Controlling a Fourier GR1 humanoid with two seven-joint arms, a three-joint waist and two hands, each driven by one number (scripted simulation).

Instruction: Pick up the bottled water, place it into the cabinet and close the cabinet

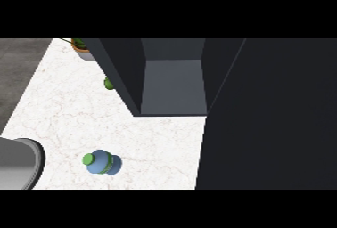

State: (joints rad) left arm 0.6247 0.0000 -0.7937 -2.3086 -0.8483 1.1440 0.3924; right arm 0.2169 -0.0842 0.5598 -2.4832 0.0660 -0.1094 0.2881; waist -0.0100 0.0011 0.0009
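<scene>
White marble with faint veining makes up the worktop [79, 116], which fills the left half of the head view. On it, at about seven o'clock from the middle of the view, stands the bottled water [103, 162] — a blue bottle seen from almost straight above, with a green cap [89, 159] showing on its nine o'clock side. It stands free on the stone, with nothing touching it.

At twelve o'clock is the cabinet [172, 84], dark-walled and open, with a grey interior floor showing between its sides. Its door [270, 116] — a broad dark panel — swings out towards the viewer and covers the whole right side of the view, from one o'clock down to five o'clock. The bottle is well apart from the cabinet opening, off at its seven o'clock.

A small green object [108, 83] peeks out at the cabinet's left wall, around ten o'clock, partly hidden by that wall; what it is cannot be told. Further back, at eleven o'clock, a potted plant [81, 47] sits at the worktop's far edge.

A grey rounded object shows at eight o'clock, by the view's left edge, near the bottle but apart from it. Neither hand shows, so whether they are open or closed cannot be seen.
</scene>
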